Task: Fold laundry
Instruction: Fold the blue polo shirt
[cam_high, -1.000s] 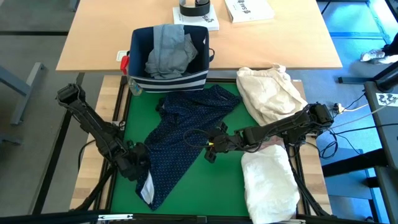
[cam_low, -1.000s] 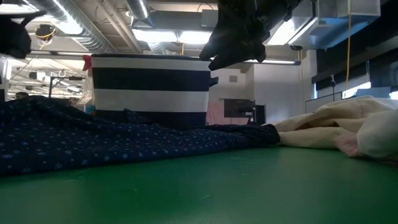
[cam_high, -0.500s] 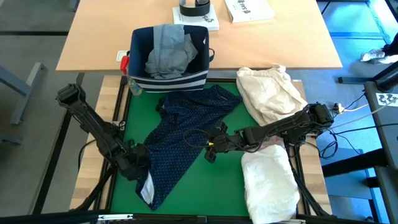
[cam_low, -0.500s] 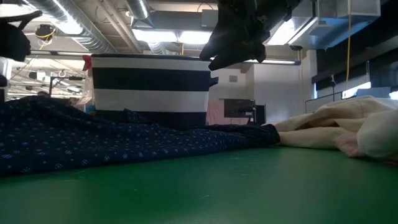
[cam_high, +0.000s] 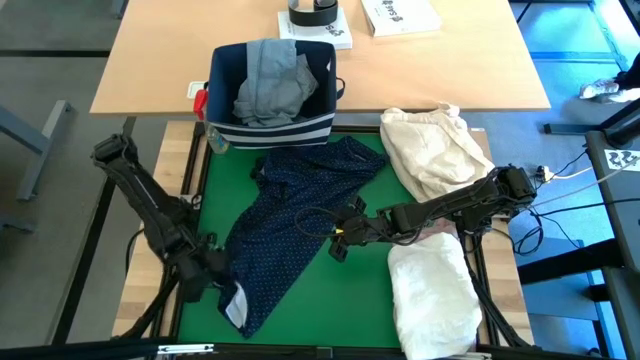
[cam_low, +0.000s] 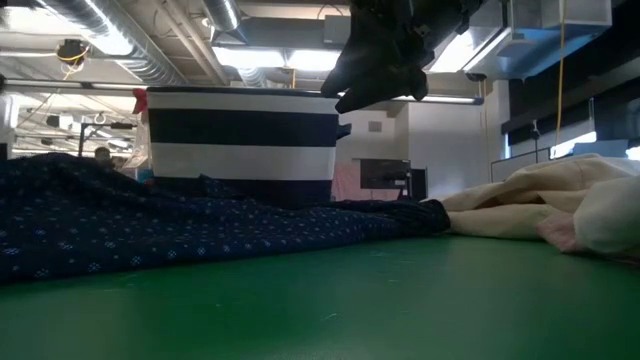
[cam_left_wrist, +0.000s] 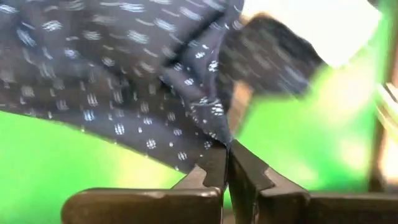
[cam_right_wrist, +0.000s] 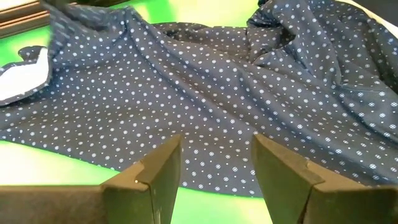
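The navy white-dotted shirt (cam_high: 300, 215) lies spread slantwise on the green mat (cam_high: 330, 300), its near end (cam_high: 237, 303) showing a white inside. My left gripper (cam_high: 207, 272) is at the shirt's left edge near that end, shut on the cloth. My right gripper (cam_high: 338, 243) hangs open just above the shirt's right edge, nothing between its fingers (cam_right_wrist: 163, 168). In the low view it hangs above the mat (cam_low: 385, 60). The light grey jeans (cam_high: 270, 80) lie in the striped bin. My left gripper pinches the shirt's left edge (cam_left_wrist: 217, 137), close to the near end, between its two fingers, only at their free ends. It comes from the table's left, slanting down. A fold of cloth rises from the fingertips. The shirt's remaining cloth lies on the mat.
The navy striped bin (cam_high: 300, 125) stands at the mat's far edge. A cream bundle (cam_high: 430, 145) lies far right, a white garment (cam_high: 430, 290) near right, with a bit of pink cloth (cam_high: 440, 233) between them. Behind is a wooden table with books (cam_high: 400, 15).
My left gripper has shut on the shirt's left edge and drawn a little toward the table's near left corner. It has left the low view's upper left. My right gripper has kept still and open.
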